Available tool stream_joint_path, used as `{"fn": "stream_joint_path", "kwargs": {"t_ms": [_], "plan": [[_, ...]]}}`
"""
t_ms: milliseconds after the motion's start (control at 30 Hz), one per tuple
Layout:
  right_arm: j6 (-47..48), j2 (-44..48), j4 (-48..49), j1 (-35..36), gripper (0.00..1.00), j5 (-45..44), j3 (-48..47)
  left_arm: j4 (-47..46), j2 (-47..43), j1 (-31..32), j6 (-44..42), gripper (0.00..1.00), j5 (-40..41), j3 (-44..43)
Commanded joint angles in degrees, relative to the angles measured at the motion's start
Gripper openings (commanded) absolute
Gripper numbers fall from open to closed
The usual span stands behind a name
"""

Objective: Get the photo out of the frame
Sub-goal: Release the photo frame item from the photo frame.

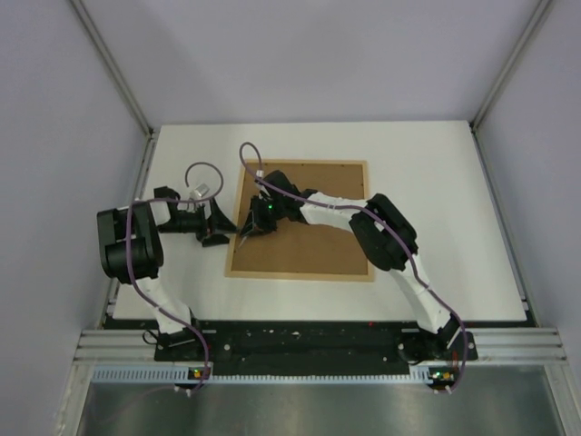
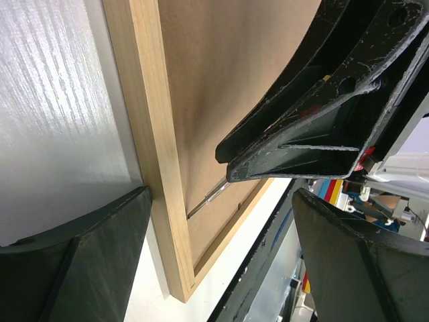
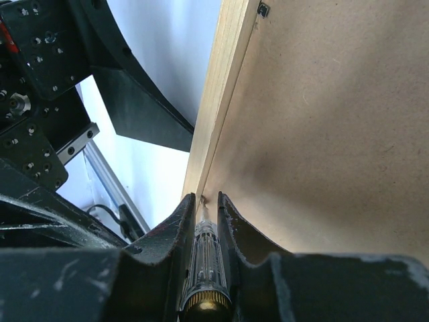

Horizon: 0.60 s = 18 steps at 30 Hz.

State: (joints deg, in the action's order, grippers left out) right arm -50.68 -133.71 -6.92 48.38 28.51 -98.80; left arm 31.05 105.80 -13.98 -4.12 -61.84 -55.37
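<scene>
- Wood frame (image 1: 300, 275) lies face down, its rail running lengthwise just ahead of the right gripper (image 3: 208, 201)
- Its fingers pinch a screwdriver (image 3: 203, 261), tip at the backing board (image 3: 322, 134) seam
- Beside them the left gripper (image 1: 216, 227) gapes empty; photo hidden beneath

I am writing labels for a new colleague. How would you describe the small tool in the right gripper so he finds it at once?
Find the big wooden frame lying on the white table, its brown backing board facing up. At its left inner edge, the right gripper is shut on a slim screwdriver-like tool. It alone has a clear handle with a brass-coloured end.
</scene>
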Motion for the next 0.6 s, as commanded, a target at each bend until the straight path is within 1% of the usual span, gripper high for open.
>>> {"fn": "stream_joint_path", "kwargs": {"t_ms": [0,67,300,567], "plan": [[-2.41,-1.11,3.31,1.19,0.0,1.01,-2.44,-0.46,2.39,2.37,-0.1,0.91,-0.9,-0.26],[-3.64,-1.64,4.19,1.19,0.0,1.81,-2.62,0.5,2.92,3.16,-0.97,0.87,-1.78,-0.7],[-5.48,-3.75,5.34,1.45,0.0,2.6,-5.52,2.35,3.36,5.1,-2.65,0.79,-2.58,-1.31],[-4.52,-3.58,2.44,2.33,0.0,1.2,-9.03,1.56,3.36,5.8,-2.03,0.78,-1.26,-1.14]]}}
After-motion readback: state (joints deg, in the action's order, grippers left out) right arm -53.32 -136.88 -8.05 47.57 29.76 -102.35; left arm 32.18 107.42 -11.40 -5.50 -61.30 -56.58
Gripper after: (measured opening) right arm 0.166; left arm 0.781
